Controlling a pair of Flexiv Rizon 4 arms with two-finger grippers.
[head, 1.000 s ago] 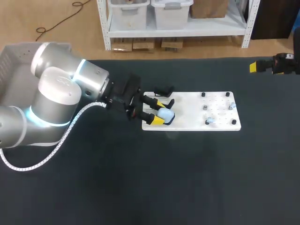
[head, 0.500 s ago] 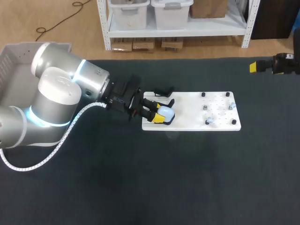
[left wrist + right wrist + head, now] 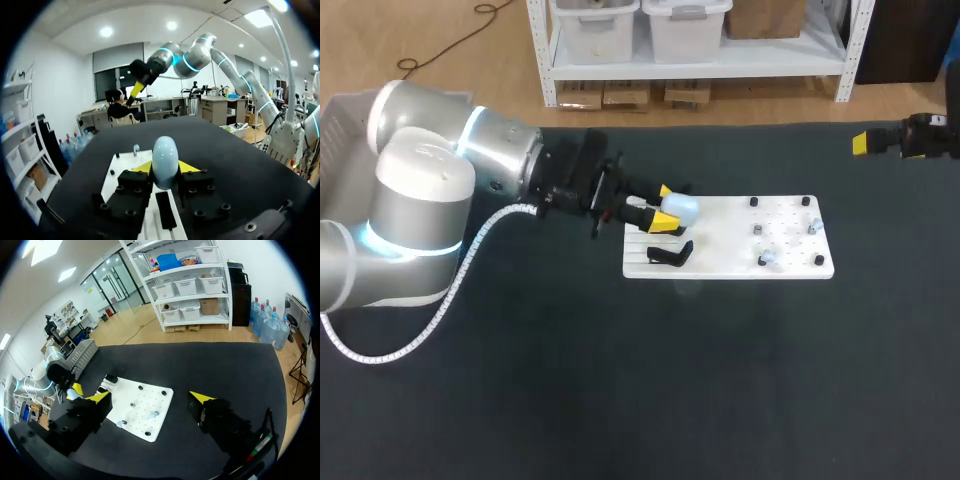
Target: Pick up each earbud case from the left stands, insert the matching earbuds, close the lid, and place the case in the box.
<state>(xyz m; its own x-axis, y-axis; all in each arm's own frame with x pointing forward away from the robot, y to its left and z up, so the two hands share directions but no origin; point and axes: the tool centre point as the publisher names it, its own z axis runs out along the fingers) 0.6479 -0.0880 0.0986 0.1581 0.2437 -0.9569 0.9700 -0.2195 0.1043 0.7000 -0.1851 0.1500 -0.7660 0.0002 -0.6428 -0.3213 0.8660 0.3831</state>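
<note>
The left hand (image 3: 663,209) grips the pale blue case (image 3: 682,209), clear of the stand (image 3: 670,256). Carry it level toward the earbuds (image 3: 767,258) at right. The right hand (image 3: 151,398) stands open.

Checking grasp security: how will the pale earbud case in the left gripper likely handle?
The earbud case looks smooth and rounded, so it may slip or pivot between the left gripper's yellow tips. It shows no dent under the pinch, so it is probably rigid. Laid down, it might roll.

A pale blue rounded earbud case (image 3: 683,209) is held between the yellow tips of the left gripper (image 3: 663,207), over the white rectangular board (image 3: 740,262). A black stand (image 3: 670,256) is noted on the board, just beside.
</note>
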